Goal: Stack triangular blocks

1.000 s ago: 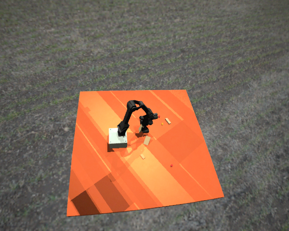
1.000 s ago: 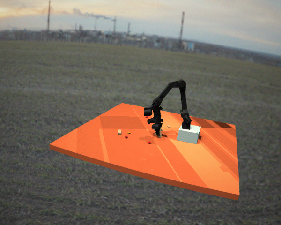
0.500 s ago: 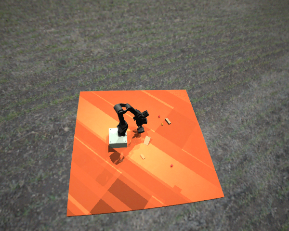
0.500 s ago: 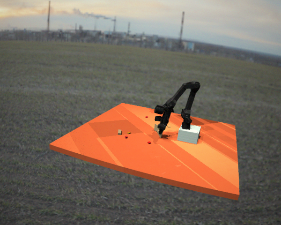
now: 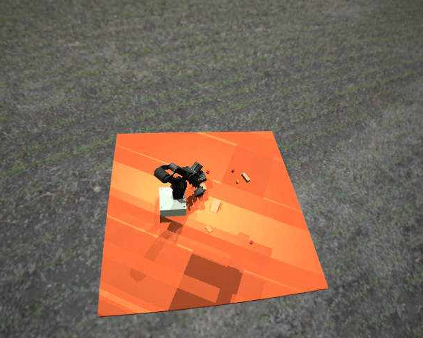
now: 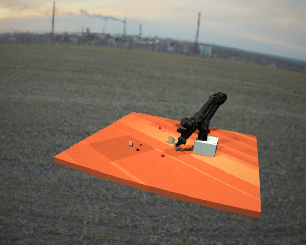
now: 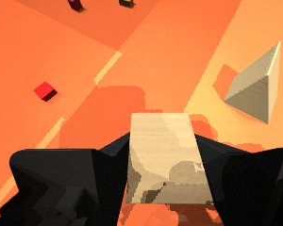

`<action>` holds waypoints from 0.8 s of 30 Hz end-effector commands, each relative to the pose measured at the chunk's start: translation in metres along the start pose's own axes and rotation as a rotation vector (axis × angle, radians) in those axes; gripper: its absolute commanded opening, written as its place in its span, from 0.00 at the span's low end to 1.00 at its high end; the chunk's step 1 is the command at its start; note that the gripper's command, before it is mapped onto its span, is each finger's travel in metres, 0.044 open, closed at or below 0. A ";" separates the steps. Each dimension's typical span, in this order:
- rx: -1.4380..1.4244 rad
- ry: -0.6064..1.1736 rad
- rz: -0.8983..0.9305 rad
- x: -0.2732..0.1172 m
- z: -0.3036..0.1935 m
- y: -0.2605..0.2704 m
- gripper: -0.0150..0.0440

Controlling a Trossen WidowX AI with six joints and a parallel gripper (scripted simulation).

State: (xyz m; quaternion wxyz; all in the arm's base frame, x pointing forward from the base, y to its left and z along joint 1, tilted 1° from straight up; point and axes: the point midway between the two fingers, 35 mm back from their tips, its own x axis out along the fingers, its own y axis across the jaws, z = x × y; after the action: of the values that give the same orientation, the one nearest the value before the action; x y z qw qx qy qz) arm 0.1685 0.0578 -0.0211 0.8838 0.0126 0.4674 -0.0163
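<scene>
My gripper (image 5: pixel 202 186) (image 6: pixel 177 145) (image 7: pixel 158 136) is shut on one triangular block (image 5: pixel 204 186) (image 6: pixel 176 148) (image 7: pixel 162 137), with a finger on each side of it. The held block is tilted in the exterior view and low over the table; whether it touches the table I cannot tell. The other triangular block (image 5: pixel 215 205) (image 6: pixel 171 139) (image 7: pixel 250 91) rests on the table apart from the held one. It lies to the right and ahead in the wrist view, with a triangular end showing. The fingers hide the sides of the held block.
A wooden block (image 5: pixel 245 177) (image 6: pixel 130 144) lies near an orange cube (image 5: pixel 237 181) (image 6: pixel 140 144) and a red cube (image 5: pixel 233 170) (image 6: pixel 137 149). Another red cube (image 5: pixel 207 172) (image 6: pixel 162 155) (image 7: pixel 44 90) is nearer the gripper. A small wooden piece (image 5: pixel 208 229) and a third red cube (image 5: pixel 251 242) (image 6: pixel 159 127) lie beyond the free triangular block.
</scene>
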 end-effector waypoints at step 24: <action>0.003 0.008 -0.001 -0.001 0.004 0.001 1.00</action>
State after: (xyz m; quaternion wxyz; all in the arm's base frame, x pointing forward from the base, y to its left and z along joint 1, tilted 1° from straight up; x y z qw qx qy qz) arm 0.1707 0.0573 -0.0199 0.8820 0.0141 0.4705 -0.0201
